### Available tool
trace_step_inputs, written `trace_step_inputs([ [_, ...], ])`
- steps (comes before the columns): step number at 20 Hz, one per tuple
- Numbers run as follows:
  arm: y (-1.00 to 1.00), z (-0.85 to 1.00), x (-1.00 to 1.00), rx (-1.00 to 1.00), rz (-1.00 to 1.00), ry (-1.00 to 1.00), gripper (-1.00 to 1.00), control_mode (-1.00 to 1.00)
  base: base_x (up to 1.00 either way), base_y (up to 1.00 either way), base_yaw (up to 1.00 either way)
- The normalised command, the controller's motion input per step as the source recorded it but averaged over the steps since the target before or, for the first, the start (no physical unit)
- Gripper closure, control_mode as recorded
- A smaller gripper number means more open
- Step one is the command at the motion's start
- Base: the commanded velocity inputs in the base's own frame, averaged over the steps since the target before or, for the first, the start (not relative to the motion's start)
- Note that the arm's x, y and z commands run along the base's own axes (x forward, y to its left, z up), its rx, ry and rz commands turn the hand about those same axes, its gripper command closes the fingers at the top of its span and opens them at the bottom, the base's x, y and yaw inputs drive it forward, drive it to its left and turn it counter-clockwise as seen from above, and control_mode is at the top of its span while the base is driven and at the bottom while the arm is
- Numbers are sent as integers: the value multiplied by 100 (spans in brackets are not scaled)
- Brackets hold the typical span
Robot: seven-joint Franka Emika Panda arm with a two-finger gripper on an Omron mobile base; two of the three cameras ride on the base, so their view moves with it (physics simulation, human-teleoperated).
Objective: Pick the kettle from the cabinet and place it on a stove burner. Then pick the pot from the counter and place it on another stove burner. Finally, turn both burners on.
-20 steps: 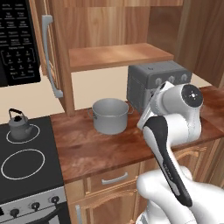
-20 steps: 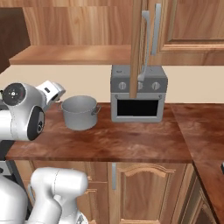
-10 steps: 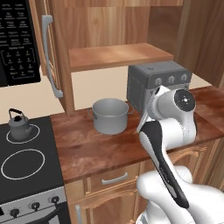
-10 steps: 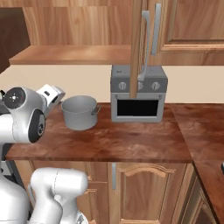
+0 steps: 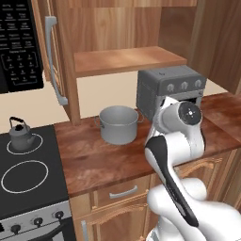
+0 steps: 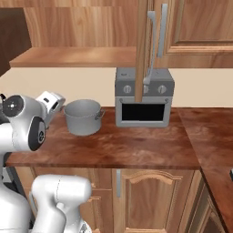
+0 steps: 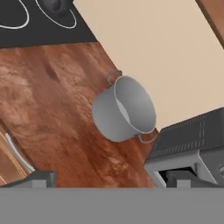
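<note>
Fingers [image 7: 107, 179] are spread wide apart and hold nothing; I see their two dark tips at the bottom of the hand view, one far to each side. Between them and ahead lies the pot [image 7: 124, 109], which is the thing I must take now, I judge. It stands on the table [image 7: 52, 113], apart from the fingers, with its open mouth facing up. One loop handle points toward the cooktop [image 7: 39, 26] and the other toward the toaster oven [image 7: 192, 144], so the line through the handles runs across my approach. The rim is round, so I think a grasp on the near wall of the pot or on one handle would both be possible.

From the left base view, the hand [image 5: 186, 113] hangs in front of the toaster oven, and the pot [image 5: 118, 123] is to its left, near but not touching. The kettle [image 5: 20, 134] sits already on the rear burner ring, so that part of the task looks done. The front burner [image 5: 26, 175] is free for the pot. Above, the cabinet [image 5: 123, 60] stands open with a bare shelf.
</note>
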Motion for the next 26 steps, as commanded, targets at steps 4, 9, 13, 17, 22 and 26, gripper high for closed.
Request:
trace_step_inputs([
  [4, 14, -8, 13, -10, 0, 1, -100, -100, 0, 0, 0],
  [9, 8, -2, 23, -6, 0, 2, -100, -100, 0, 0, 0],
  [13, 4, -11, 29, -6, 1, 3, -100, -100, 0, 0, 0],
  [17, 1, -17, 26, -9, 1, 6, -100, -100, 0, 0, 0],
  [22, 5, -22, 25, -10, 0, 7, -100, -100, 0, 0, 0],
  [26, 6, -23, 29, -10, 0, 5, -100, -100, 0, 0, 0],
])
